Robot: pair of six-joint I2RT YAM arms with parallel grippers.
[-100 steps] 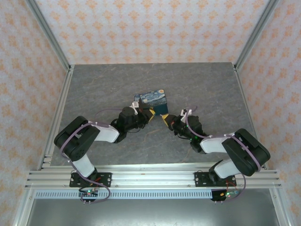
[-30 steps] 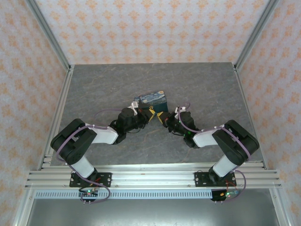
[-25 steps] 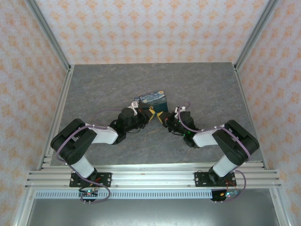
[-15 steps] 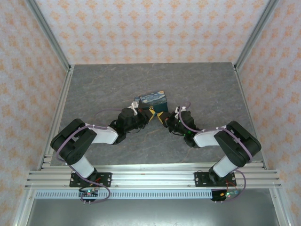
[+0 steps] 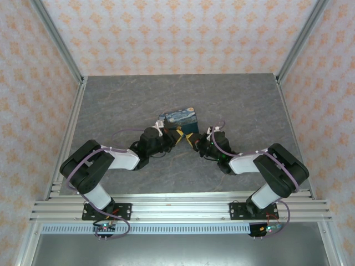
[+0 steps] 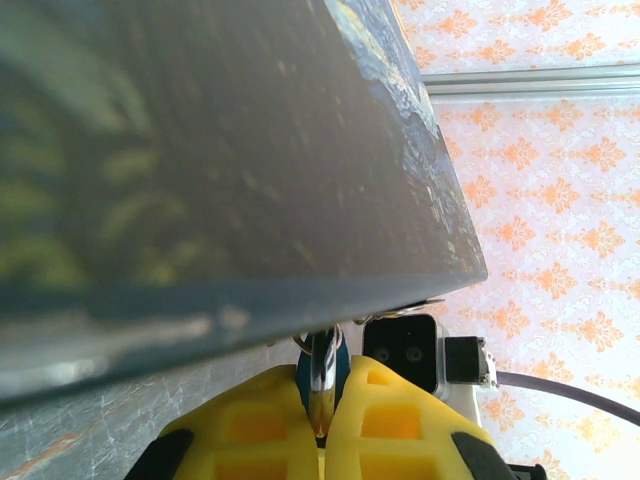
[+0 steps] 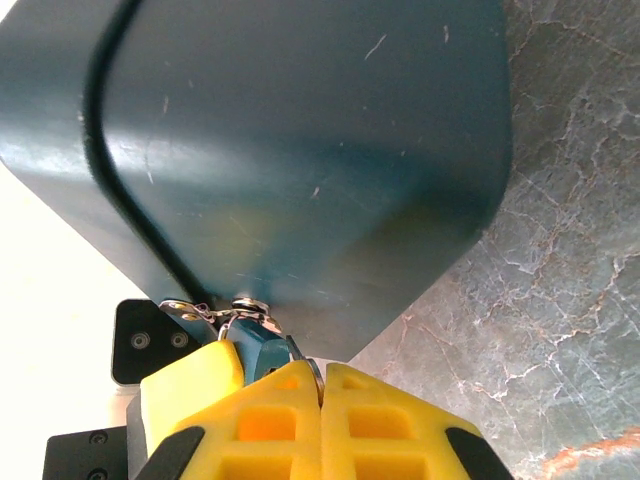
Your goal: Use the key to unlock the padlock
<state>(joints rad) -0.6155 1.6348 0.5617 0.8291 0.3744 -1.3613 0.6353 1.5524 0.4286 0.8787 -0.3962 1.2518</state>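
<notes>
While both arms reach in low from either side, I see their tools meeting at the near corner of the painted box (image 5: 180,118), which sits near the middle of the grey table (image 5: 238,97). From the left wrist camera, the left gripper (image 6: 322,402) has its yellow fingers pressed together on the padlock (image 6: 322,368), a small bluish body with a shiny metal strip down it, held just under the box's lower edge. The box's dark side looms across the upper part of that view, and the right arm's black housing (image 6: 404,349) shows just behind the lock. From the right wrist camera, the right gripper (image 7: 322,388) is clenched too, its pads nipping a thin silvery ring-shaped piece that I take for the key (image 7: 306,368); it is small and partly hidden, so I cannot be sure. That piece sits right beside the blue lock body, at the box's teal corner, with a small metal hasp just above them.
</notes>
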